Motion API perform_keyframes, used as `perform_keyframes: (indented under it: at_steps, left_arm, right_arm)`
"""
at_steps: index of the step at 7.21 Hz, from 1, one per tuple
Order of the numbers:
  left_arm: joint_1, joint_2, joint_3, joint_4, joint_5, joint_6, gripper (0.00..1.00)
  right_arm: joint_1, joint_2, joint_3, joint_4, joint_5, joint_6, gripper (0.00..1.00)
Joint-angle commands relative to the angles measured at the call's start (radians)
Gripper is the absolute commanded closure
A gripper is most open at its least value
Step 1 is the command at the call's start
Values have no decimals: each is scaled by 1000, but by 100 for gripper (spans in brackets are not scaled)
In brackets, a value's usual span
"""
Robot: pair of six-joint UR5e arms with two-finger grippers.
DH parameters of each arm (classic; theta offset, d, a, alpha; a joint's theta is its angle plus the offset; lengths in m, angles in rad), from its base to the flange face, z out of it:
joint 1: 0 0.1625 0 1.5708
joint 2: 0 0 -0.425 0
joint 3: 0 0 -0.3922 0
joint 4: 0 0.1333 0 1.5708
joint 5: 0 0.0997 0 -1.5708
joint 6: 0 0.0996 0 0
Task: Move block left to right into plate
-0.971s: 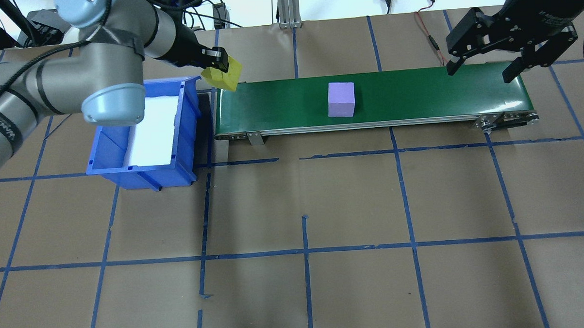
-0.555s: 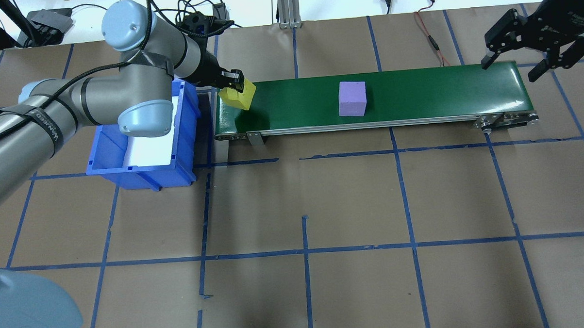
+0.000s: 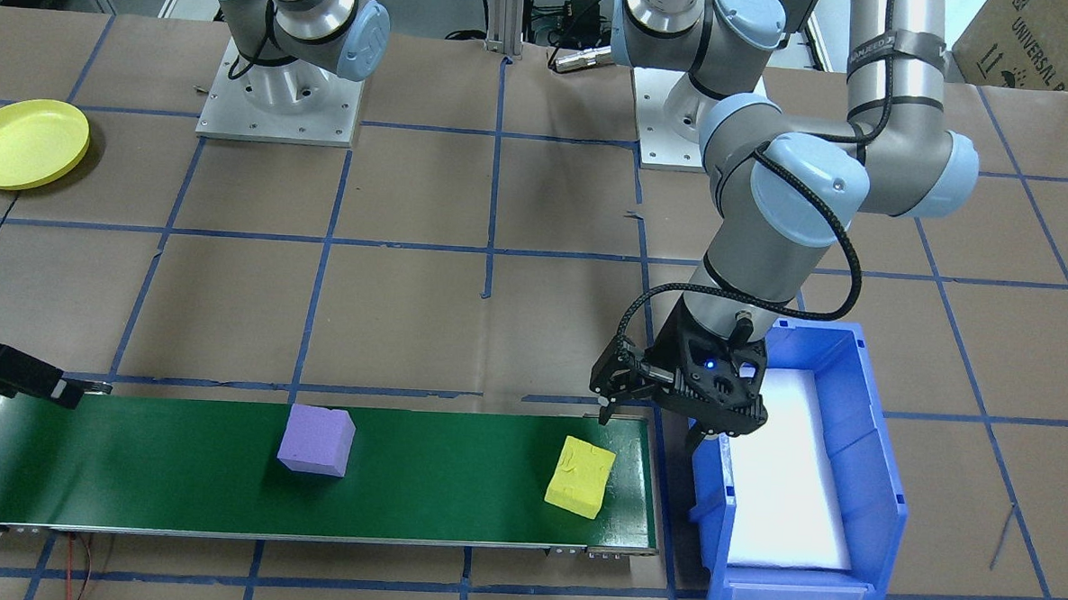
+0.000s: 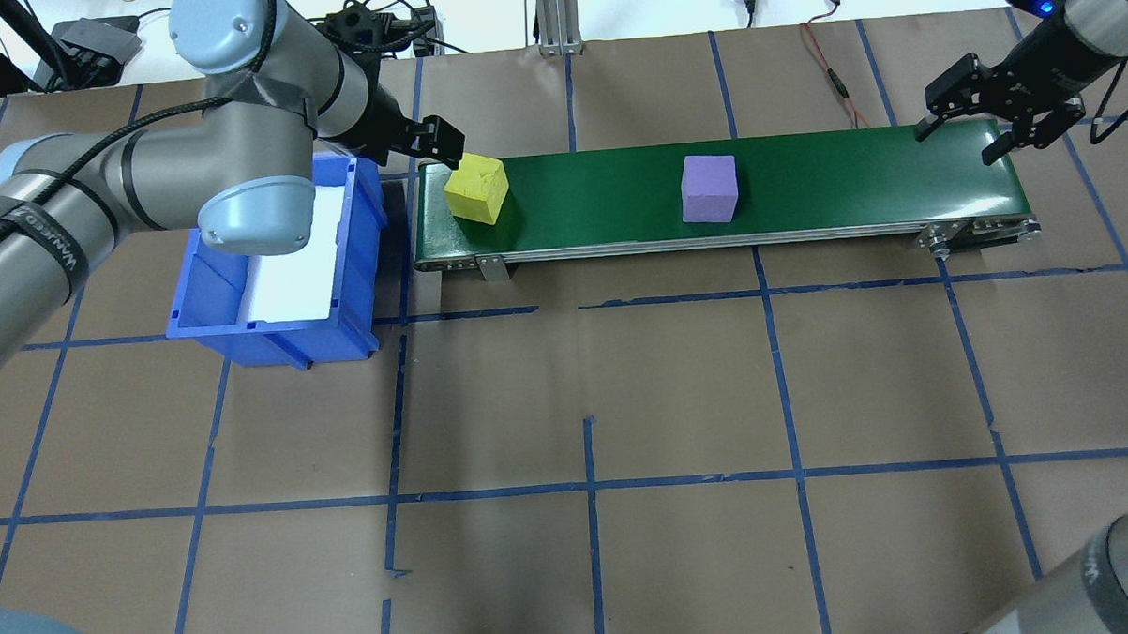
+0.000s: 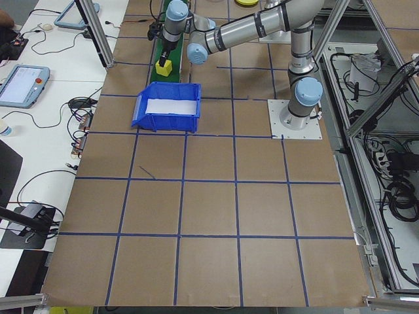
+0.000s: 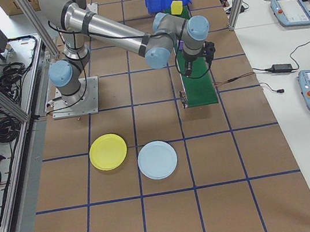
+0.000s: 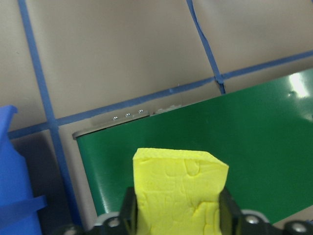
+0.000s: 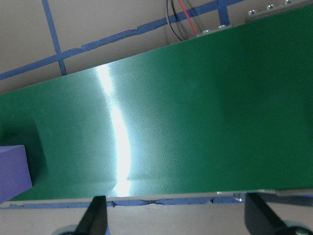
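Brown-papered table with blue tape grid, a green conveyor belt (image 4: pixel 803 182) laid across it.

The yellow block (image 4: pixel 476 190) is seen resting on the belt at its bin end, beside the blue bin (image 4: pixel 271 261); the purple block (image 4: pixel 709 189) sits mid-belt. The left gripper (image 3: pixel 650 418) hangs at the belt's bin end, jaws parted and nothing gripped, the yellow block released though close between the fingers in the wrist view. The right gripper (image 4: pixel 993 119) is held spread wide above the belt's far end. The plate (image 3: pixel 25 143) lies well apart from the belt. The blocks are judged light, soft foam, easily dented; opposite flat faces should be pinched gently.
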Motion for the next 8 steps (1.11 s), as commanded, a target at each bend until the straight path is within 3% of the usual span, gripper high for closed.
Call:
perform_keyframes:
  at_steps: [1,4,5,6,8]
  left_arm:
    - [12,87,28,-154,52,-1,0]
    - [125,342,37,-638,60,-1,0]
    - [133,380,35,-722,140,-7,0]
    - [127,380,13,-718,158,-24,0]
    - [130,375,17,-710,126,-52,0]
  right_arm:
    - [-2,26,57,-40,113,-33,0]
    - [-2,18,71,-43,177,-57,0]
    - [-2,16,73,-43,177,-78,0]
    - [-2,12,71,-42,177,-104,0]
    - [-2,1,73,-40,177,-105,0]
